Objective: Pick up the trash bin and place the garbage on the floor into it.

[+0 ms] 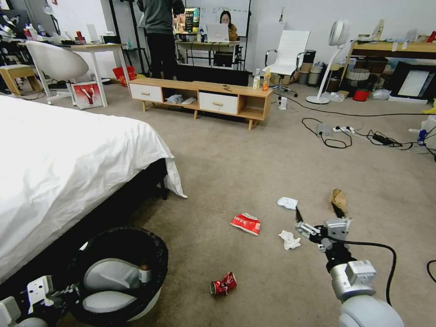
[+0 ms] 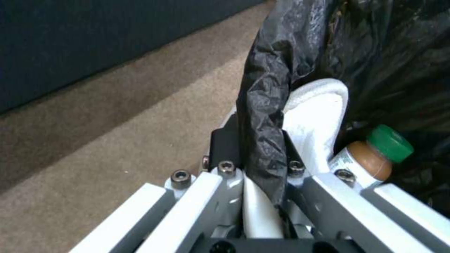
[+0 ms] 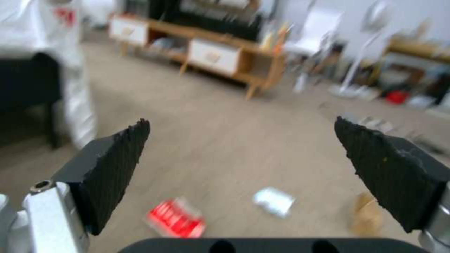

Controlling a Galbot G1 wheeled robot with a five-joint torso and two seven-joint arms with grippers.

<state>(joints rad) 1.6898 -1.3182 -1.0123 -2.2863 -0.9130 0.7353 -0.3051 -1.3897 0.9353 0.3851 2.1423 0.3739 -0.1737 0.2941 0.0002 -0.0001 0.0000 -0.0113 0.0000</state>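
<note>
Left gripper [image 2: 262, 154] pinches crinkly-bagged trash bin [image 1: 150, 254] rim.

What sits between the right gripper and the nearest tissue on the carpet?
Nothing visible. The right gripper, jaws open, hangs beside the tissue, with bare floor around it. The left gripper grips the trash bin rim.

Right gripper [image 1: 318, 212]: silver-grey metal body, two black wedge-shaped ribbed pads [image 3: 112, 168], chipped at the edges, hex screw at the base of one pad. Behind it a rounded pale grey wrist and a black cable looping off it. Left gripper [image 2: 255, 154]: white-grey metal bars, dark hex screws, black fingers.
</note>
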